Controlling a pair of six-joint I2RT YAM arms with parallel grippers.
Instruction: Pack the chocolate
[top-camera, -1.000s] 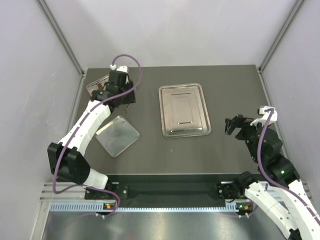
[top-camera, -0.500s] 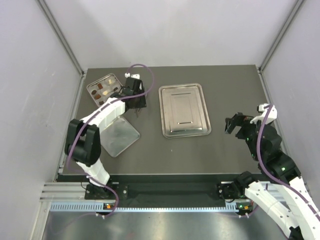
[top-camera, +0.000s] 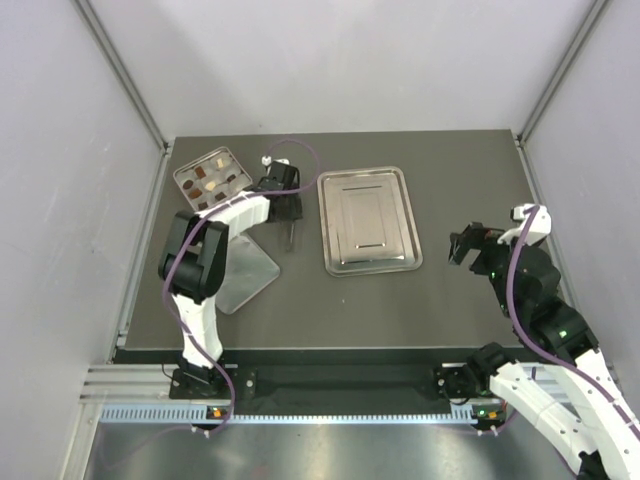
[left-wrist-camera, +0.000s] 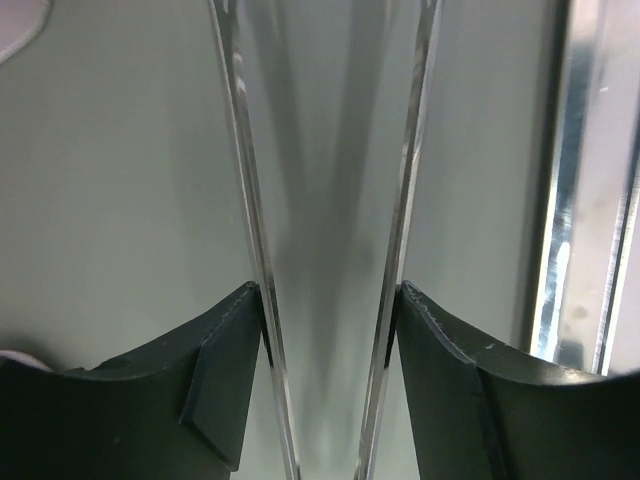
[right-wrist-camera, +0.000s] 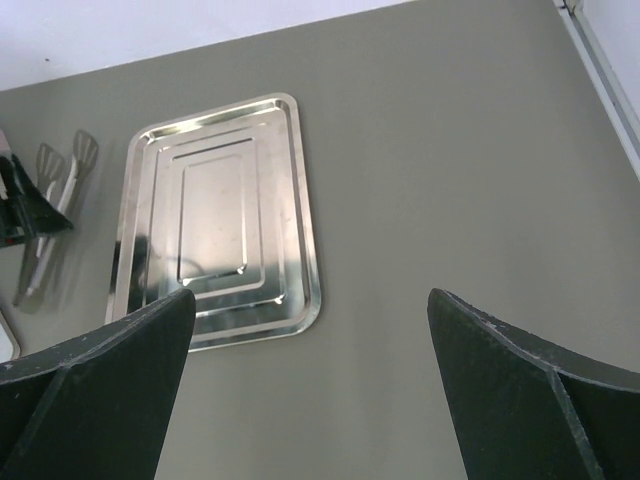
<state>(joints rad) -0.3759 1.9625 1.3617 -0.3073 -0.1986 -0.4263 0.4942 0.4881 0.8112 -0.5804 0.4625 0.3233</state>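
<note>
The left hand (top-camera: 287, 214) has swung from the tin (top-camera: 181, 172) toward the steel tray (top-camera: 368, 262), clamped on tongs (top-camera: 289, 238). The chocolate (top-camera: 212, 178) sits back-left of it, seemingly all packed in the tin. The lid (top-camera: 240, 272) is still off. The right hand (right-wrist-camera: 311, 296) is wide open and empty.

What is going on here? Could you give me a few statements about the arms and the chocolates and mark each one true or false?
1. No chocolate lies on the steel tray. True.
2. The right gripper holds a piece of chocolate. False: its fingers are spread wide with nothing between them.
3. The left gripper grips a pair of tongs. True.
4. The chocolates are scattered loose on the table. False: they sit in the compartments of the tin at the far left corner.
5. The tin is closed. False: it stands open, with the pieces showing.
</note>
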